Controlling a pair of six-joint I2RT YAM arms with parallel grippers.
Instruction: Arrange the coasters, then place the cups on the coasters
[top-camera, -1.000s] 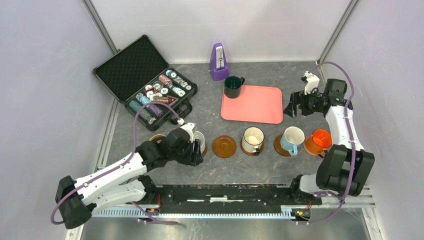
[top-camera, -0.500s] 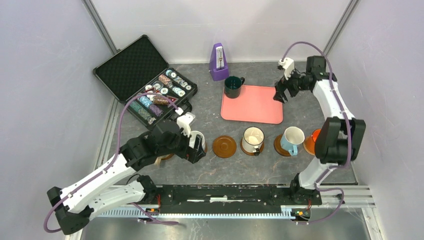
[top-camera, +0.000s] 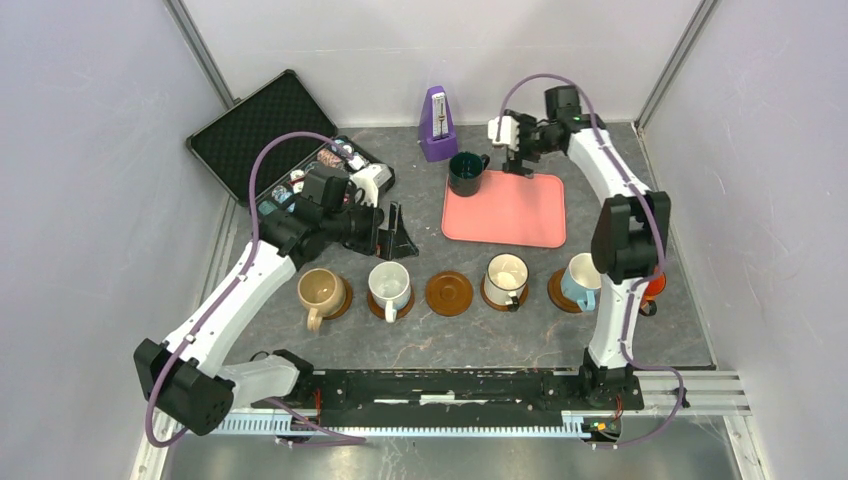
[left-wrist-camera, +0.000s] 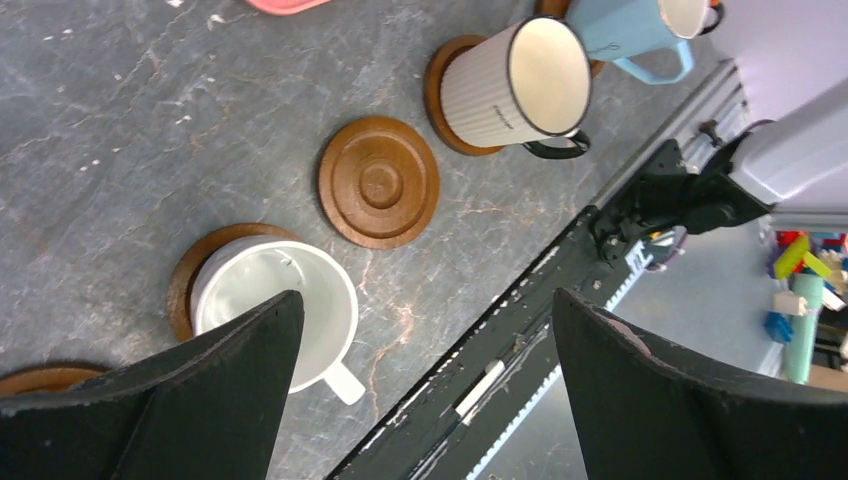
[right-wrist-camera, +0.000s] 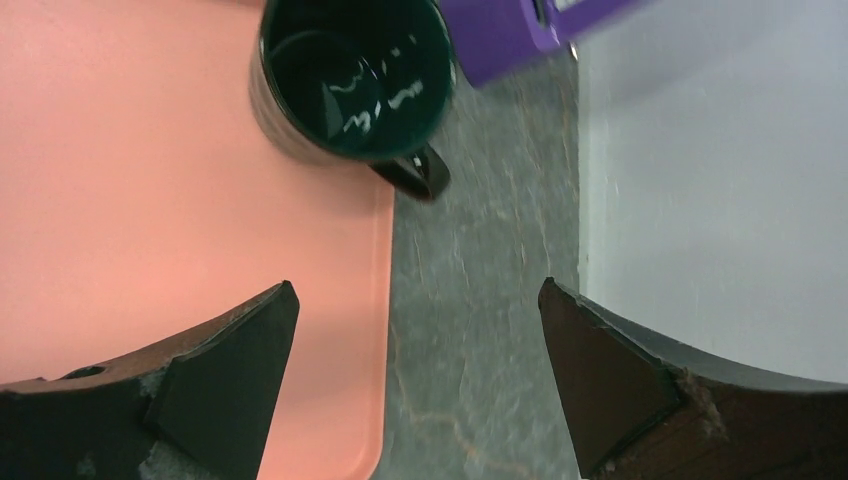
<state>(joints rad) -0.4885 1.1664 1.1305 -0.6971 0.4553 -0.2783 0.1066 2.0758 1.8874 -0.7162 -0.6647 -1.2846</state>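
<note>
Seen from above, the near row runs tan mug (top-camera: 322, 290), white mug (top-camera: 388, 285), empty coaster (top-camera: 449, 293), cream ribbed mug (top-camera: 505, 275) and light blue mug (top-camera: 583, 278), each mug on its own disc. The orange mug (top-camera: 652, 290) is mostly hidden behind the right arm. The dark green mug (top-camera: 465, 172) stands at the far left corner of the pink tray (top-camera: 505, 215), near the purple metronome (top-camera: 437, 125). The right gripper (top-camera: 520, 158) hovers just beside it, spread wide and empty. The left gripper (top-camera: 397, 233), also wide and empty, hangs between the poker-chip case (top-camera: 262, 130) and the row. A careless reach could knock the metronome.

From the left wrist, the bare coaster (left-wrist-camera: 379, 181) has the white mug (left-wrist-camera: 275, 310) and the cream mug (left-wrist-camera: 520, 85) close on either side, so the space is tight sideways and open towards the tray. A mug lowered off-centre could nudge a neighbour.

From the right wrist, the green mug (right-wrist-camera: 350, 75) lies ahead of the spread fingers (right-wrist-camera: 230, 350), its handle jutting past the tray's edge (right-wrist-camera: 375, 300). The metronome (right-wrist-camera: 520, 35) and the wall (right-wrist-camera: 720, 150) crowd that side. A finger striking the handle could spin the mug.
</note>
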